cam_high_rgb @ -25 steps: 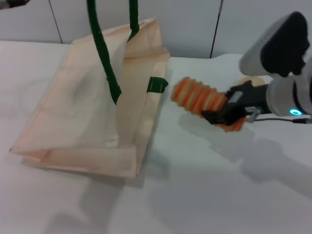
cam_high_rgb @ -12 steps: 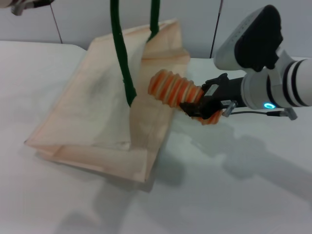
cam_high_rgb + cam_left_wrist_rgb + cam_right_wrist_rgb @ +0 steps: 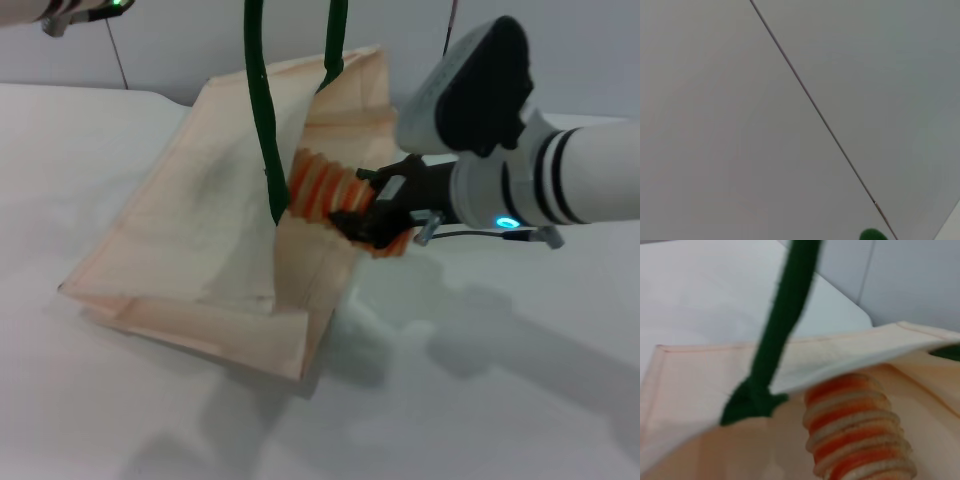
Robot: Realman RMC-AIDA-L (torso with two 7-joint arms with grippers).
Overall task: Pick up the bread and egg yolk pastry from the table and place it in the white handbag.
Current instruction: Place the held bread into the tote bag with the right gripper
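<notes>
Over the last second we carried the bread (image 3: 325, 190), clamped in the right gripper (image 3: 372, 222), into the white handbag (image 3: 215, 225) mouth; left gripper's state unclear, probably holding the handles; pastry unseen.

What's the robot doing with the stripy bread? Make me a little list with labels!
bread: striped orange and cream, front end poking into the bag's mouth
held by: right end effector, shut on the loaf's rear end
white handbag: lying on the table, mouth open toward the bread
green handles: pulled upward
left end effector: partly visible at the top left of the head view
egg yolk pastry: not visible
</notes>
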